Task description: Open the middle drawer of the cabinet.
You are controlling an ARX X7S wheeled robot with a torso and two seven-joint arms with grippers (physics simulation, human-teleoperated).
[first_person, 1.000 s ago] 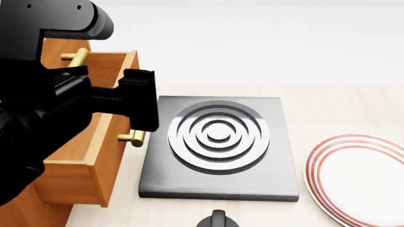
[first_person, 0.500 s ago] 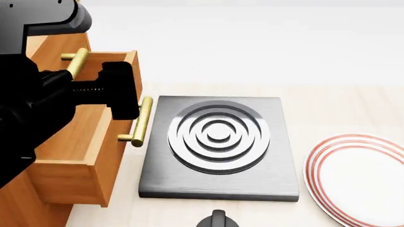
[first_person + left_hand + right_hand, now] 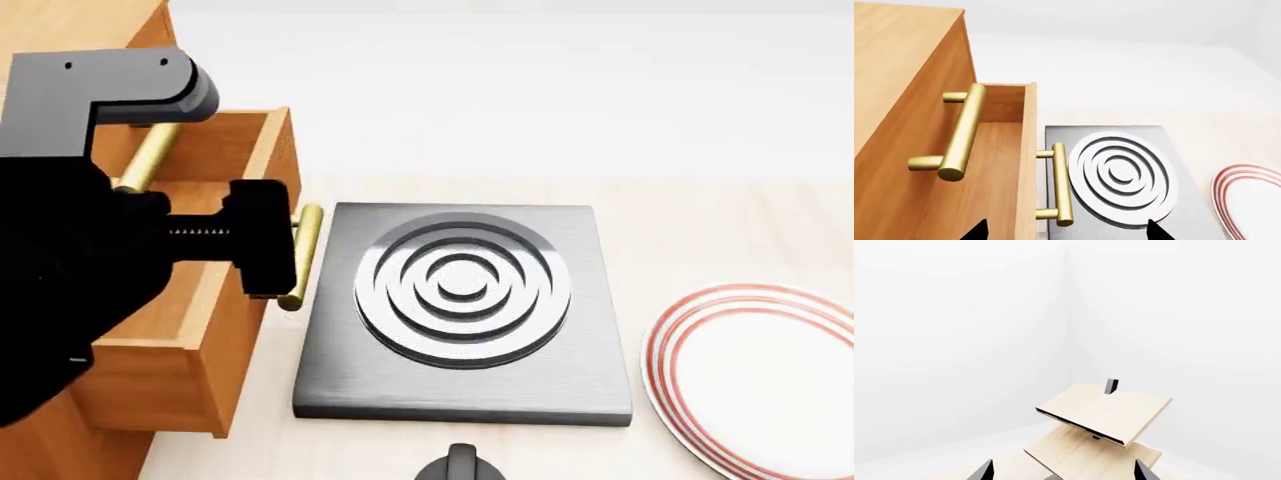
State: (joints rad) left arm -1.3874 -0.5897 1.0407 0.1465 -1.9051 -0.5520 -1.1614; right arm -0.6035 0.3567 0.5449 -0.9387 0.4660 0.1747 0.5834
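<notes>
Middle drawer (image 3: 200, 290): pulled out beside hotplate (image 3: 463, 310); handle (image 3: 1061, 185) upright ahead of left pincer (image 3: 1064, 232), released, nearer arm.

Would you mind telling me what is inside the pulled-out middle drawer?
The middle drawer shows only bare wooden floor and inner walls in the left wrist view. In the head view the left arm covers much of its interior, so that part cannot be checked.

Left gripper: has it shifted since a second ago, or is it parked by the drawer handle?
Yes. In the head view the left gripper has shifted only slightly and is still by the middle drawer's handle.
</notes>
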